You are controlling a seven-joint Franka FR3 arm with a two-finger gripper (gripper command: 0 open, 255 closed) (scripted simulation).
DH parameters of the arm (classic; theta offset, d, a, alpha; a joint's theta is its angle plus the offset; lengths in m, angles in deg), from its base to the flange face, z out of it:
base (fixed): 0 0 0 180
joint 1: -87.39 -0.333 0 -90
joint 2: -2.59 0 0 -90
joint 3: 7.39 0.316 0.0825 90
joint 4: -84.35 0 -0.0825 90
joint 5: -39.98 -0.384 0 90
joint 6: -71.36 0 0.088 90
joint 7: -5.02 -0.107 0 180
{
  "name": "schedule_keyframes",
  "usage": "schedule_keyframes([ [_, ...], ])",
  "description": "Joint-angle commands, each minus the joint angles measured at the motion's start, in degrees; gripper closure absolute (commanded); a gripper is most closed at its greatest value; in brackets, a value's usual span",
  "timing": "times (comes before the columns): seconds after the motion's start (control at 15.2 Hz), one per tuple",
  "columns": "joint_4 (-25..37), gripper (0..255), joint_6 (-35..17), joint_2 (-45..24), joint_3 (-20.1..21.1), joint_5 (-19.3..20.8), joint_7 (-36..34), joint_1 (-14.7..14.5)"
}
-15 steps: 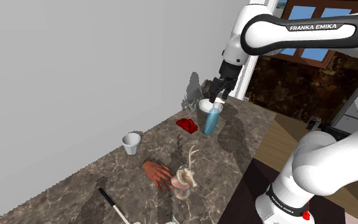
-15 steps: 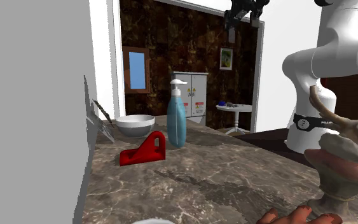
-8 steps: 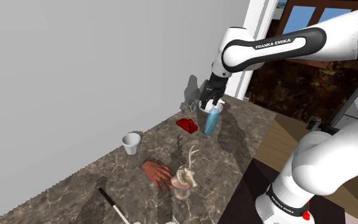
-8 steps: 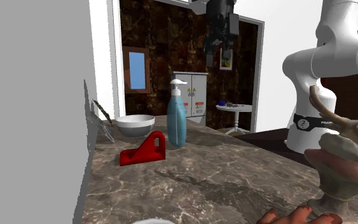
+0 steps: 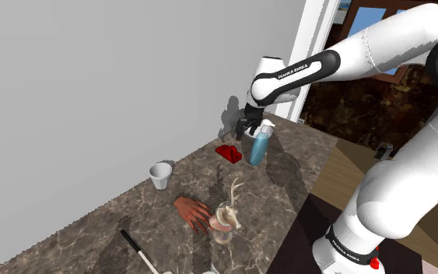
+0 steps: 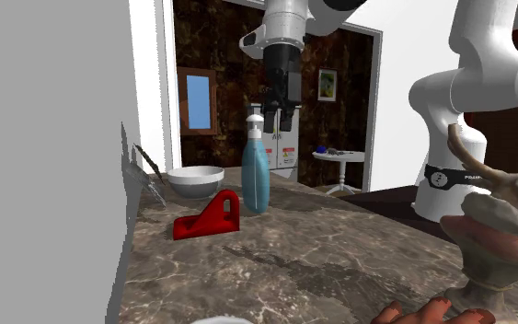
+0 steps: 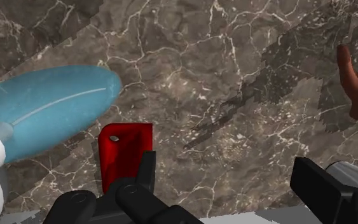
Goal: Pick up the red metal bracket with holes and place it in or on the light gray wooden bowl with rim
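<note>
Red bracket (image 6: pixel 209 218) lies on the marble worktop (image 6: pixel 339 253), just left of the blue soap dispenser (image 6: pixel 255 177) in the second exterior view, near the grey bowl (image 6: pixel 195 181). We judge the approach in hand: the tool (image 6: pixel 280 126) hangs above the dispenser, spread wide, gripping nothing. Next, we centre it over the bracket, clear of the dispenser, then descend.

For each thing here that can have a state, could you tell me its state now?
gripper: open, empty, above the counter.
red bracket: lying on the counter, not held.
bowl: upright on the counter; inside hidden.
blue pump bottle: standing upright.
white cup: upright, mouth up.
antler figurine: standing upright.
</note>
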Motion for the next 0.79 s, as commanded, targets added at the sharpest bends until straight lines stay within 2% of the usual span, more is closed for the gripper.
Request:
schedule_keyframes([
  [0.0, 1.5, 0, -2.6, -3.9, -0.6, -0.6, 1.4, 0.1],
  [0.33, 7.0, 0, -8.4, -15.0, -1.4, -3.3, 5.7, 0.7],
  [0.73, 16.0, 0, -13.0, -28.4, -1.0, -6.8, 10.4, 2.7],
])
